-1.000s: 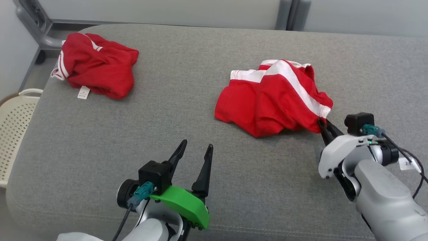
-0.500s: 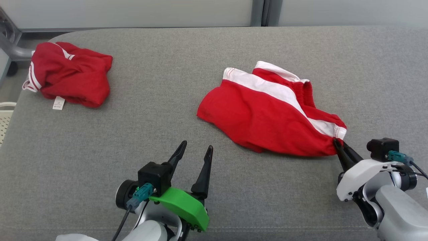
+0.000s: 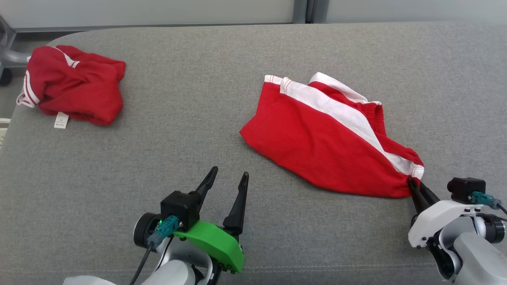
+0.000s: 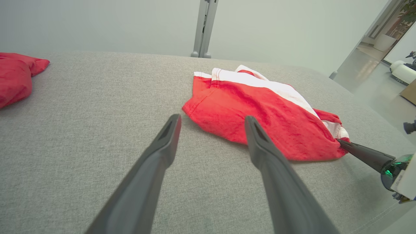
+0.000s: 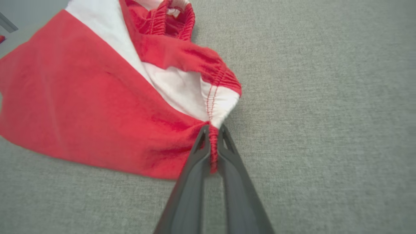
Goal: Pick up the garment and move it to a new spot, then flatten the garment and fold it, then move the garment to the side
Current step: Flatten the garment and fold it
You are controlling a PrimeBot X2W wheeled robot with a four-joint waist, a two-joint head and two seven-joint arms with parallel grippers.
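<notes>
Jaws of the right gripper (image 3: pixel 412 183) pinch the near-right waistband corner of the red-and-white garment (image 3: pixel 324 150), lying right of centre on the grey cushion (image 3: pixel 190 99) in the head view; the left gripper (image 3: pixel 231 173), near left, is spread wide. Left wrist view: its parted fingers (image 4: pixel 162 143) point toward the garment's left hem. Right wrist view: fingertips (image 5: pixel 200 143) clamp bunched red elastic.

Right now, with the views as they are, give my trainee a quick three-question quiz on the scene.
1. True or false: the left gripper is shut on the shorts.
2. Where does the right gripper pinch the shorts? A near right corner; B far left hem; C middle.
3. How many red garments lie on the grey cushion?
Key: 1 false, its jaws stand open, apart from the cloth; 2 A; 3 two, counting the crumpled garment at far left.
</notes>
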